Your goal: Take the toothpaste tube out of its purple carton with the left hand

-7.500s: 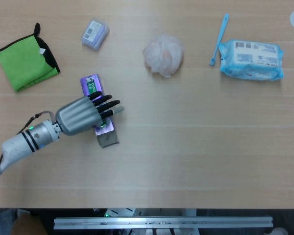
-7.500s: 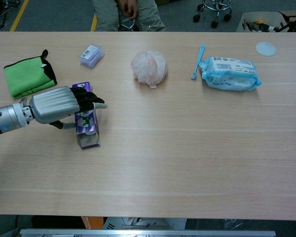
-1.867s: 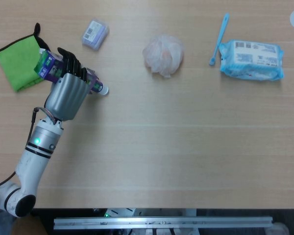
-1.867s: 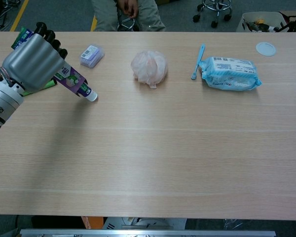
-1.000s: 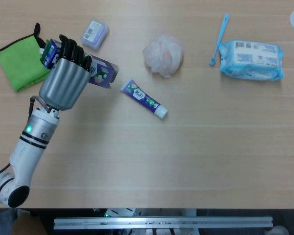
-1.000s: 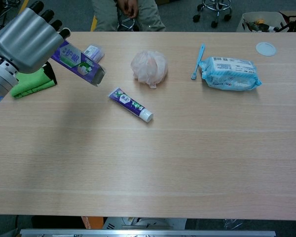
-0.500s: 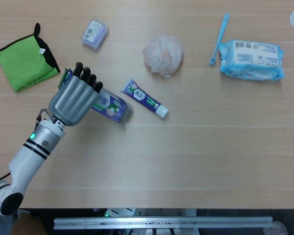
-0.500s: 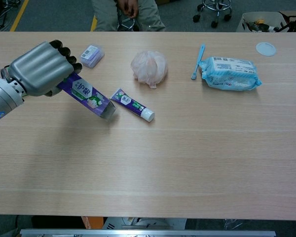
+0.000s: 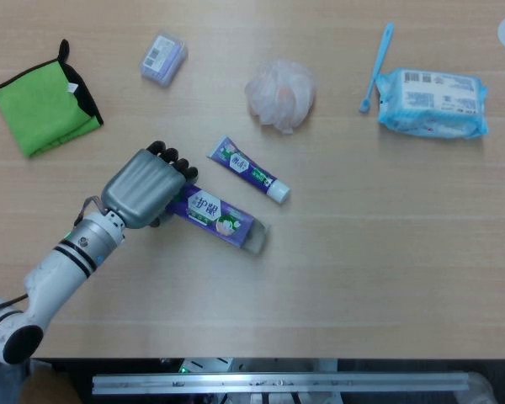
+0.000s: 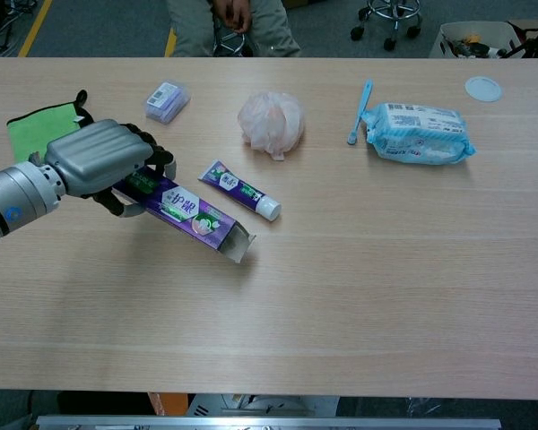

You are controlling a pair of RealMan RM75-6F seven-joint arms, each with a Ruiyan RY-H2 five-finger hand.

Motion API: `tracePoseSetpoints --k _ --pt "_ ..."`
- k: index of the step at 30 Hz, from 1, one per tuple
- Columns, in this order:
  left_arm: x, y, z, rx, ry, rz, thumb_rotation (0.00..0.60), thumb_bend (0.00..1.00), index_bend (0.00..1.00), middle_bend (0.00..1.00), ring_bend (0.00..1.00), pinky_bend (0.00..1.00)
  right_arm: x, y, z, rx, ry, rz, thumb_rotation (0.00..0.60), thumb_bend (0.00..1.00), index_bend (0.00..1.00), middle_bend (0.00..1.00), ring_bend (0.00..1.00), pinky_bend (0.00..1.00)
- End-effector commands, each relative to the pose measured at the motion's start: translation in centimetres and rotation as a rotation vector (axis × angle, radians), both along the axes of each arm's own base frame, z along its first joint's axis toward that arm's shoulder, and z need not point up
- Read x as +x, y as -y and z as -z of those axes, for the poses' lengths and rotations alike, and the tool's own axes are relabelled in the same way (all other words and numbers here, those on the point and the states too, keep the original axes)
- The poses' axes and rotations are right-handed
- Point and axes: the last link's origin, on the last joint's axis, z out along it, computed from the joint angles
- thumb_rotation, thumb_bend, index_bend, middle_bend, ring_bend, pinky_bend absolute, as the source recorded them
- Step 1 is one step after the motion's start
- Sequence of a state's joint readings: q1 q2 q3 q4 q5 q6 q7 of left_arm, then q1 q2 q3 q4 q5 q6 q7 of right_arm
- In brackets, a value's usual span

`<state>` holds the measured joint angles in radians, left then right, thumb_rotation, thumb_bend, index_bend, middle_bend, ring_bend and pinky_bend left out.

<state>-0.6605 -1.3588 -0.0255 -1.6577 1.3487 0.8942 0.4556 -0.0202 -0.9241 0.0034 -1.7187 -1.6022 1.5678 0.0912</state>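
Note:
My left hand point(image 9: 143, 188) point(image 10: 99, 163) grips the upper left end of the purple carton point(image 9: 219, 218) point(image 10: 195, 218). The carton lies low over the table, slanting down to the right, with its open flap end at the lower right. The toothpaste tube point(image 9: 248, 171) point(image 10: 239, 191) lies by itself on the table just beyond the carton, white cap pointing right. It is apart from the carton and from my hand. My right hand shows in neither view.
A green cloth point(image 9: 42, 105) lies at the far left, a small lilac box point(image 9: 163, 59) behind the hand. Farther right are a pale bath puff point(image 9: 280, 94), a blue toothbrush point(image 9: 376, 66), a wipes pack point(image 9: 433, 103) and a white lid point(image 10: 482, 88).
The tube slid out of the raised carton onto the table about a second ago. Since then my left hand has carried the carton down and toward the near side, below the tube.

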Motion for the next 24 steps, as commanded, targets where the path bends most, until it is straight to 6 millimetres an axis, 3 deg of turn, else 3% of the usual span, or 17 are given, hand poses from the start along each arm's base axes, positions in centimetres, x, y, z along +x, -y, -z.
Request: tracePoseSetpoints --k 1,8,11,14,18,24 --pt "-0.1 -0.6 0.8 -0.032 0.034 -0.041 0.6 0.28 0.41 0.45 0.27 0.26 0.0 0.0 0.0 -0.002 0.0 0.0 0.6 0.28 0.42 0.42 0.43 0.49" --pt "-0.6 -0.9 1.9 -0.045 0.053 -0.079 0.6 0.28 0.29 0.36 0.24 0.26 -0.2 0.0 0.0 -0.002 0.002 0.004 0.6 0.28 0.42 0.42 0.43 0.49" --pt "-0.9 -0.9 2.1 -0.063 0.044 -0.105 0.6 0.28 0.09 0.17 0.1 0.24 -0.2 0.0 0.0 -0.002 0.002 0.003 0.6 0.28 0.42 0.42 0.43 0.49" --pt "-0.7 -0.8 1.9 -0.056 0.053 -0.114 0.6 0.27 0.0 0.03 0.01 0.2 -0.2 0.0 -0.1 -0.005 0.003 0.002 0.6 0.28 0.42 0.42 0.43 0.49" --pt "-0.8 -0.7 1.5 -0.035 0.062 -0.119 0.6 0.27 0.0 0.0 0.0 0.18 -0.3 0.1 0.0 -0.002 0.004 0.004 0.6 0.28 0.42 0.42 0.43 0.49" --pt "-1.6 -1.2 -1.3 0.134 0.079 -0.111 0.6 0.27 0.0 0.06 0.04 0.18 -0.4 0.4 0.4 0.007 0.007 0.005 0.6 0.28 0.42 0.42 0.43 0.49"
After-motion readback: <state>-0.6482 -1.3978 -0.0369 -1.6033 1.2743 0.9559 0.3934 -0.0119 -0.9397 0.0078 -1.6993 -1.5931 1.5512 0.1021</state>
